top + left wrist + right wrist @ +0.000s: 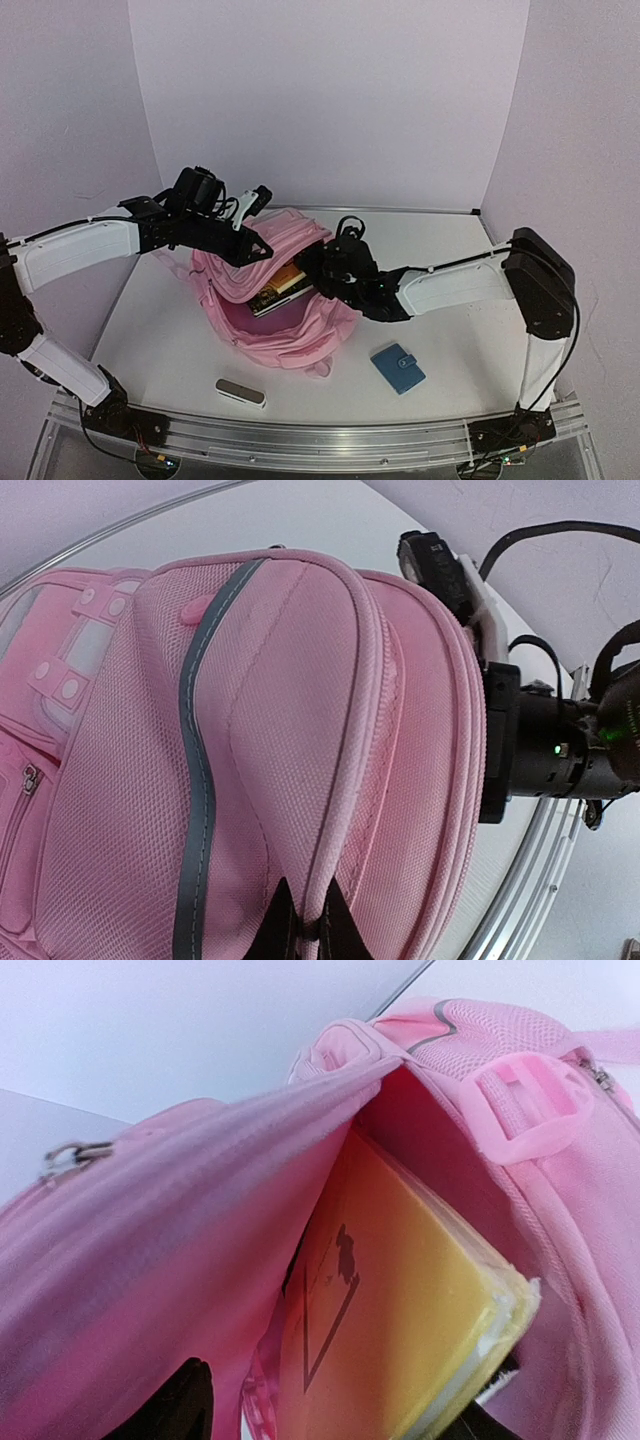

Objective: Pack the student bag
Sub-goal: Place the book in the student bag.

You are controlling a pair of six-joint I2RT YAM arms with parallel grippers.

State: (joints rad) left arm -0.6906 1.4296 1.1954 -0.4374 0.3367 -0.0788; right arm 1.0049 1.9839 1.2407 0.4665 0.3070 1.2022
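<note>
At the student bag's far rim the left gripper pinches fabric to hold the mouth open; the right gripper stands spread around the yellow book.

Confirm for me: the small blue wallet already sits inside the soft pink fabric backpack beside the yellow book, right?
No. The small blue wallet lies on the white table outside the soft pink fabric backpack; the yellow book is inside. The top view shows it.
</note>
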